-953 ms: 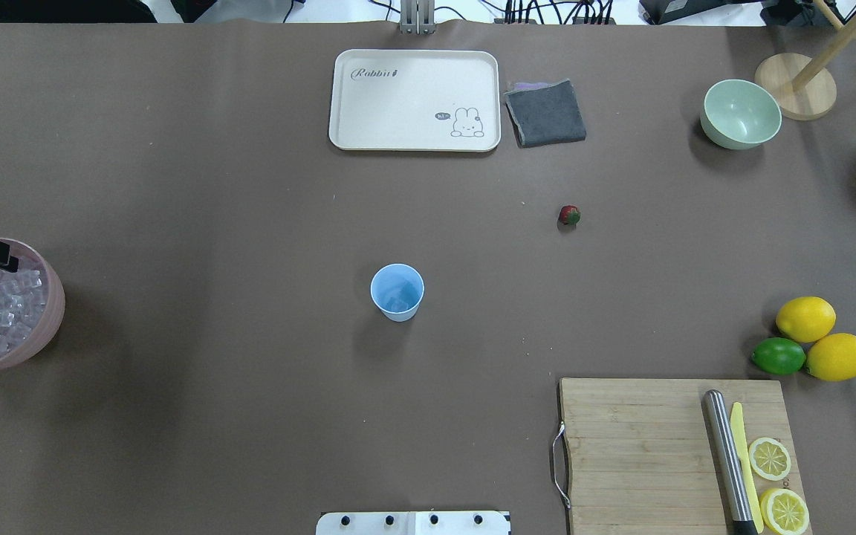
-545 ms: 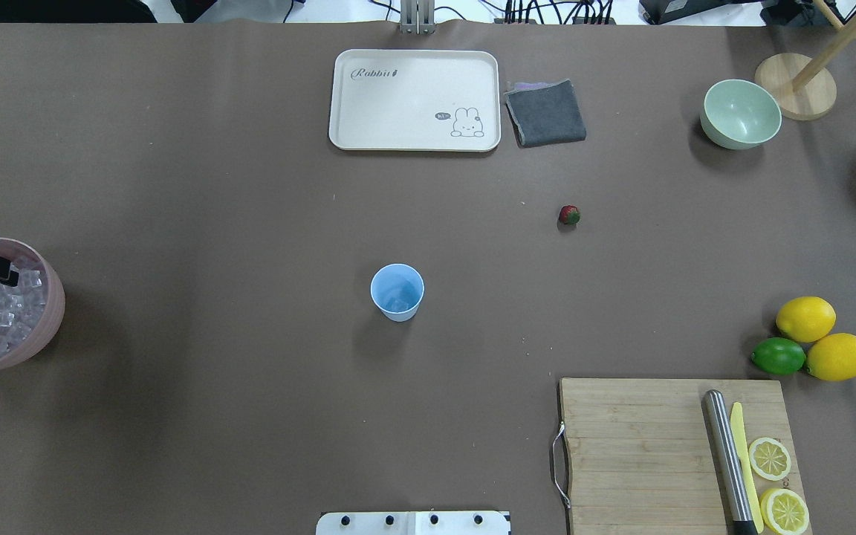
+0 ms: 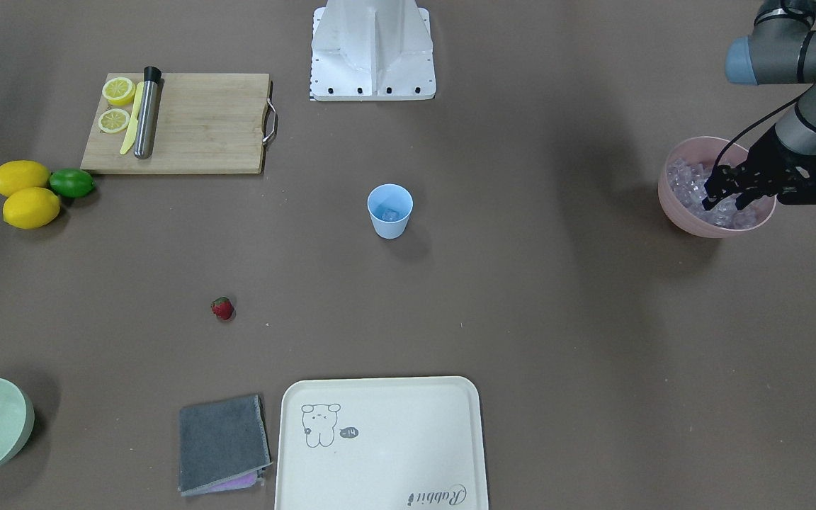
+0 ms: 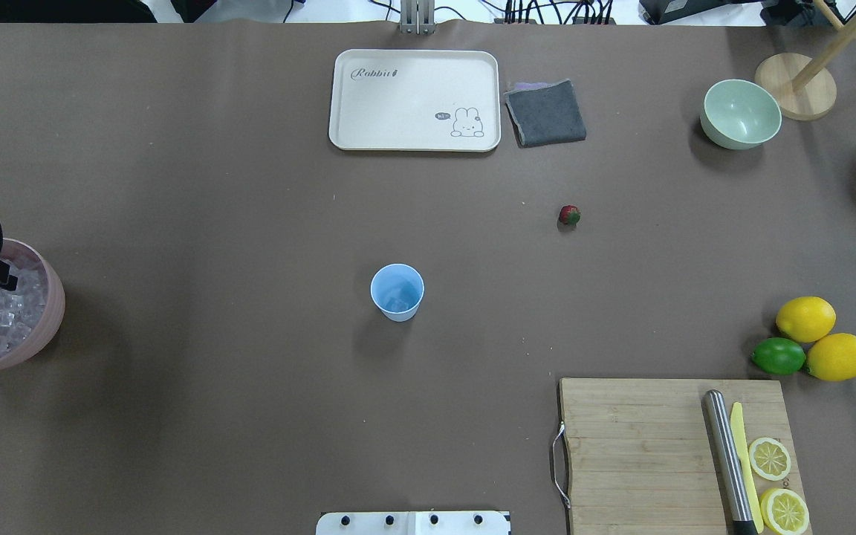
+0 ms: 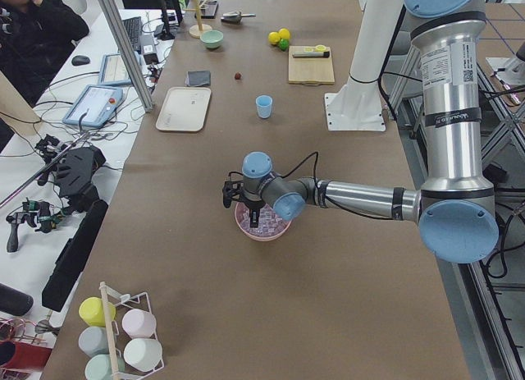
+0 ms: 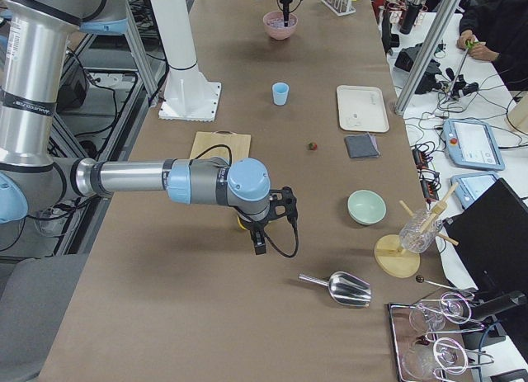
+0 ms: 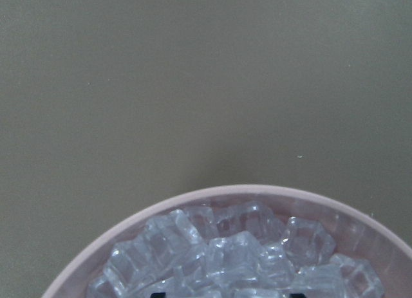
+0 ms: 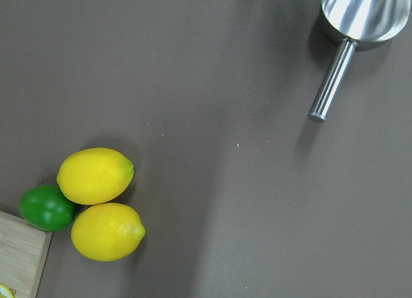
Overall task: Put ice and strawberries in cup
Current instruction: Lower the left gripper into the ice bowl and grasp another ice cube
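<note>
A brown table point(image 4: 250, 186) holds everything. The left arm point(image 3: 815, 106) reaches to the table's far left end and angles down into a pink bowl point(image 3: 670, 202) heaped with ice point(image 7: 232, 256). The left gripper point(image 3: 727, 200) hangs right over that heap with its jaws spread. In the wrist view two dark fingertips point(image 7: 159, 293) sit wide apart at the bottom edge with cubes lying between and just ahead of them, so the ice is directly beneath the jaws and a short drop straight down looks like all the next grasp needs. The cubes are blocky, with no long axis to line up on. The blue cup point(image 4: 397, 291) stands upright at the table's centre, well apart from the bowl on the robot's left of it, with what looks like one cube already inside. The strawberry point(image 4: 569, 215) lies alone on the table on the robot's right half, nearer the right arm point(image 6: 132, 180). The right gripper point(image 6: 259, 243) hovers near the lemons point(image 8: 96, 176) with its jaws wide open. The overhead view cuts off most of the left gripper, and no view shows whether the fingertips touch ice yet. The strawberry is too small to tell which way its leafy end points.
</note>
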Controlling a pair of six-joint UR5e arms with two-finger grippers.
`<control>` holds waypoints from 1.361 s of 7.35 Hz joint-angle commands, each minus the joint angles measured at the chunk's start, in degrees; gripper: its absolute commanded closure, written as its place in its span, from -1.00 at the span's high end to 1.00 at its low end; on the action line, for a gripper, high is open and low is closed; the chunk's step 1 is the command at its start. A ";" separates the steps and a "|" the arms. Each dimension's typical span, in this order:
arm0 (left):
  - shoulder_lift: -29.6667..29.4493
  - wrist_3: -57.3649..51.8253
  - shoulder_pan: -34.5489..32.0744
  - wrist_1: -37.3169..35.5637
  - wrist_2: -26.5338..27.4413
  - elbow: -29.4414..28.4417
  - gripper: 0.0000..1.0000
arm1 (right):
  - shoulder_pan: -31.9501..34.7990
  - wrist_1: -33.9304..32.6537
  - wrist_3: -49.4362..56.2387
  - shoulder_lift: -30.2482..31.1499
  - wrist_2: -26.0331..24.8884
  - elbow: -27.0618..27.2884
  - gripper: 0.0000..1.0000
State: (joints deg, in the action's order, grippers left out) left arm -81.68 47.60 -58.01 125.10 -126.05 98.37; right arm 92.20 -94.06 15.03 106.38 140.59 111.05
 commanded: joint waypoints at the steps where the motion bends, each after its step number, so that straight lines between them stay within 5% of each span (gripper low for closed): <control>1: 0.12 0.03 0.00 -0.03 0.01 0.07 -1.00 | 0.00 -0.24 -0.08 0.76 0.12 1.10 1.00; 5: 0.21 -0.58 -0.70 -0.47 -0.78 2.18 -1.00 | 0.00 -0.33 -0.09 0.76 0.12 1.28 1.00; 7: -0.05 -0.85 -3.40 -0.99 -6.02 4.54 -1.00 | 0.00 -0.33 -0.17 0.67 0.12 1.28 1.00; 8: -0.84 -0.93 -4.64 -4.82 -7.45 7.25 -1.00 | 0.00 -0.33 -0.17 0.67 0.12 1.19 1.00; 10: -12.02 -0.06 -4.39 -17.19 -6.15 9.65 -1.00 | 0.00 -0.33 -0.17 0.67 0.12 1.10 1.00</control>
State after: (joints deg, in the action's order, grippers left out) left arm -86.95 46.93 -62.36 115.20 -132.71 106.73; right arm 92.20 -94.39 14.86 107.06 140.71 112.23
